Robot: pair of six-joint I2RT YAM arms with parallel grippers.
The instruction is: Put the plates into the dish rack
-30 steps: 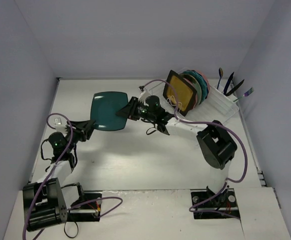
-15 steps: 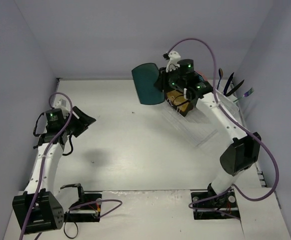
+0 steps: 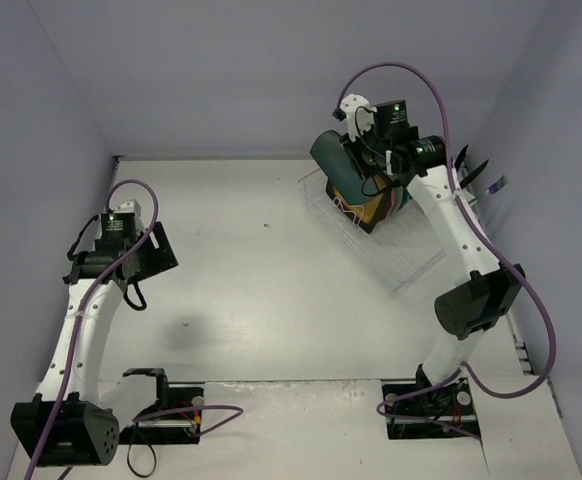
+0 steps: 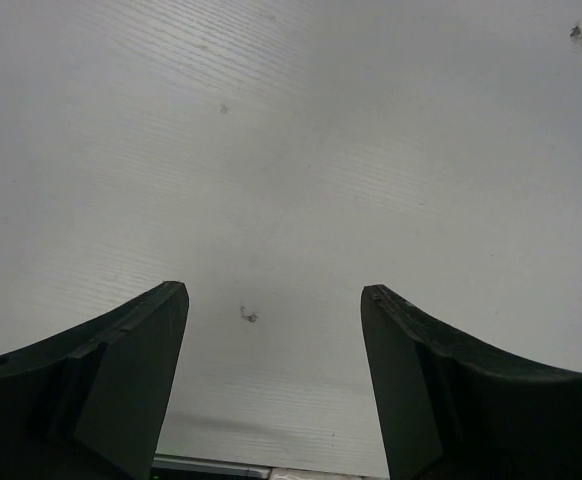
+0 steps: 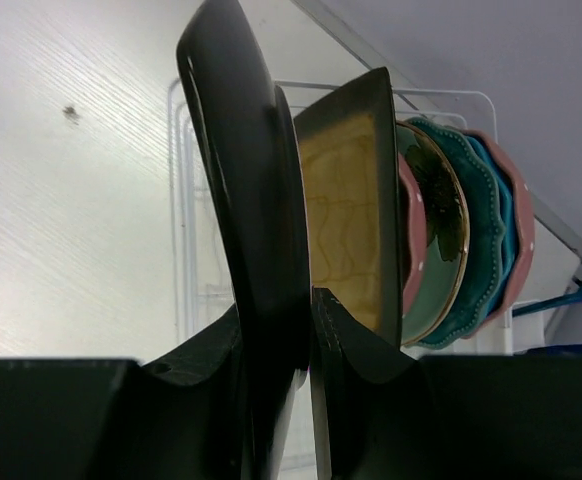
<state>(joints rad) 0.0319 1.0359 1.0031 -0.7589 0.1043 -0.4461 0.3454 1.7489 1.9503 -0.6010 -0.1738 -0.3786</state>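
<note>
Between the right gripper's [image 5: 276,340] fingers the teal plate [image 5: 241,180] is clamped on edge, just beside the yellow plate [image 5: 346,220] standing in the rack [image 3: 403,265] ahead. The left gripper [image 4: 274,300] hangs spread wide over the white, grained table [image 4: 371,120], with pale grey walls [image 3: 221,70] around.

1. The white, faintly grained table [image 3: 261,290] carried everything.
2. A white wire rectangular dish rack [image 3: 403,268] stood directly on its far right part.
3. A small dark speck [image 3: 267,225] marked its far middle.
</note>
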